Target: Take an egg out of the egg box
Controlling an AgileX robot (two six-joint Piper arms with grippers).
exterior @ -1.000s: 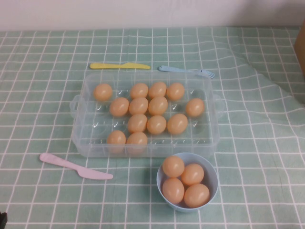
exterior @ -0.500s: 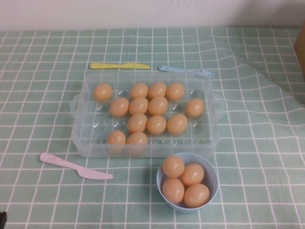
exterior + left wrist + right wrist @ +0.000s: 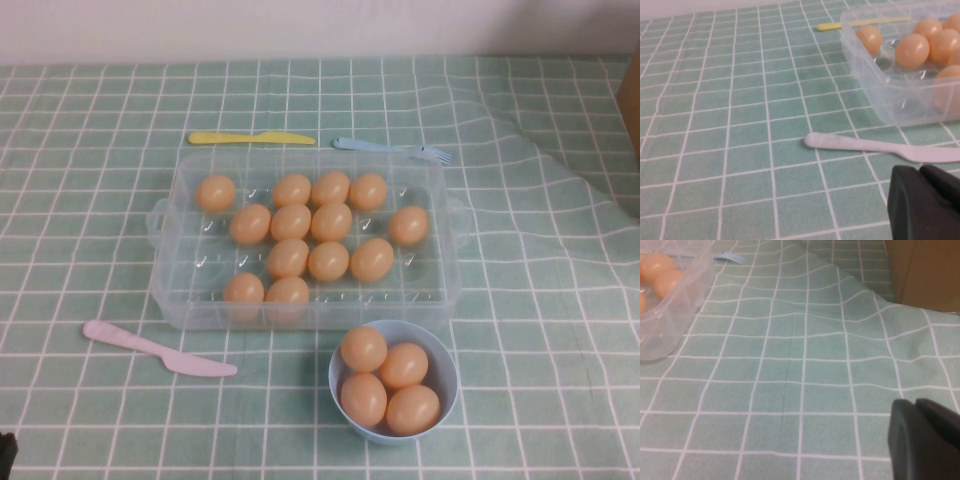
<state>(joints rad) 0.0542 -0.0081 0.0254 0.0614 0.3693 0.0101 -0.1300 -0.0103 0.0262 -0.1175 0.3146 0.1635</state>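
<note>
The clear plastic egg box [image 3: 305, 312] stands mid-table with several orange-tan eggs [image 3: 330, 261] in its wells. It also shows in the left wrist view [image 3: 875, 95] with eggs [image 3: 912, 50], and its corner shows in the right wrist view [image 3: 670, 325] with eggs [image 3: 657, 265]. My left gripper [image 3: 920, 172] is shut and empty, low over the cloth near the front left, well short of the box. Only a dark sliver of it shows in the high view [image 3: 5, 458]. My right gripper [image 3: 915, 404] is shut and empty over the cloth to the right of the box.
A light-blue bowl [image 3: 447, 362] with several eggs stands in front of the box. A pink knife [image 3: 150, 347] lies front left of the box and just ahead of my left gripper [image 3: 860, 144]. A yellow knife [image 3: 250, 138] and a blue fork [image 3: 390, 147] lie behind it. A brown block [image 3: 925, 270] stands far right.
</note>
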